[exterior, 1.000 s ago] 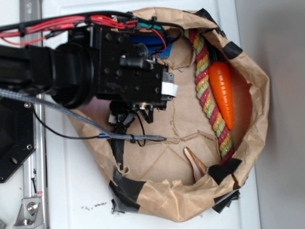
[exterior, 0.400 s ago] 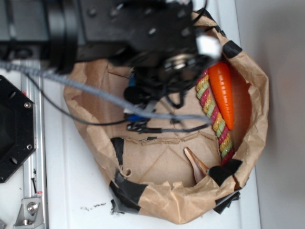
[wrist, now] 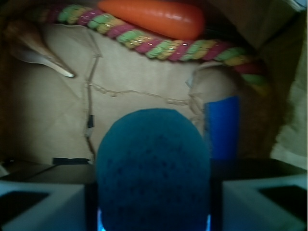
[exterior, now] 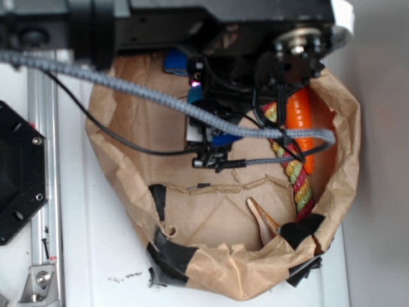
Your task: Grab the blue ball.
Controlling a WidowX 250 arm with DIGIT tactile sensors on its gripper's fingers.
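Holding the blue ball (wrist: 153, 168) snug between its two pale fingers (wrist: 41, 204), the gripper (wrist: 153, 211) sits above the paper-lined basket (exterior: 345, 147), jaws narrowed right onto the ball's sides. The grab looks made, with the carrot (wrist: 151, 17), rope (wrist: 159, 45) and blue strip (wrist: 222, 126) lying below. Next, I judge, a steady lift clear without loosening.

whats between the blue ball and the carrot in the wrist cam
In the wrist view, bare brown paper and then the colourful rope lie between the blue ball and the carrot.
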